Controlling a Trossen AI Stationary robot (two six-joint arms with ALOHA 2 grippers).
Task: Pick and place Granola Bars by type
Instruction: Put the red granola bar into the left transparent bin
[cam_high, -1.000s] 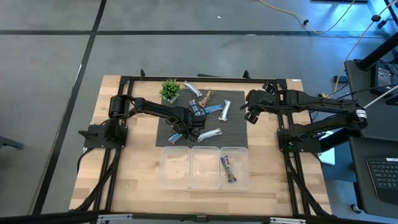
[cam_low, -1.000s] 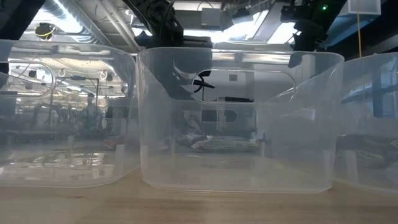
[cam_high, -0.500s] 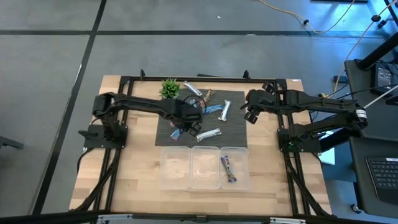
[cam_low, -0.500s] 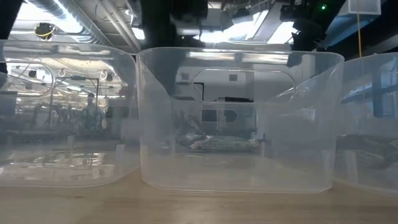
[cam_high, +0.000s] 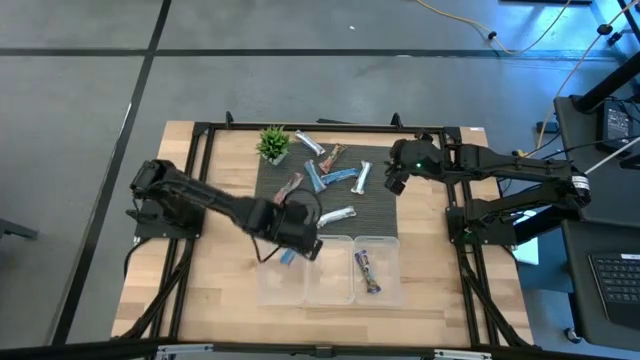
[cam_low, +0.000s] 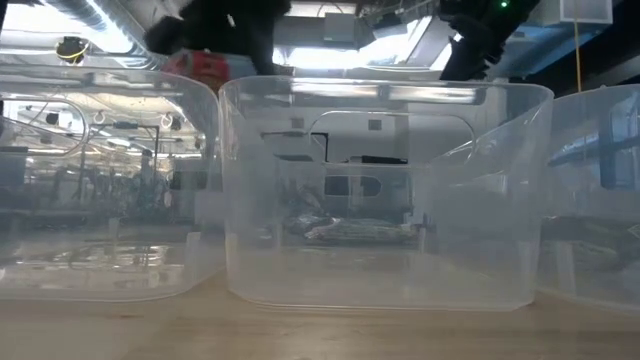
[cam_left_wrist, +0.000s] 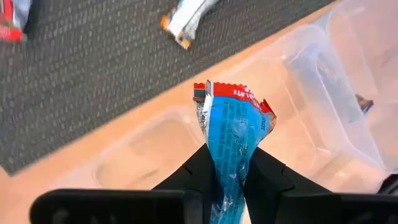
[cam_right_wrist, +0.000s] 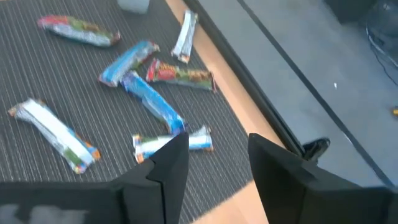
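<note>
Blue foil-wrapped granola bar (cam_left_wrist: 231, 134) clamped in the left gripper (cam_left_wrist: 227, 168) above the clear plastic bins (cam_high: 283, 283).

The bar hangs down from between the closed fingers, just over the leftmost bin's rim beside the dark woven mat (cam_high: 375, 213). A dark purple bar (cam_high: 368, 270) lies in the rightmost bin. On the mat, a silver-white bar (cam_high: 337, 215) lies nearest the bins, with more loose bars (cam_right_wrist: 149, 99) farther back. The right gripper (cam_right_wrist: 214, 155) hangs, fingers apart, over the mat's far right corner.
</note>
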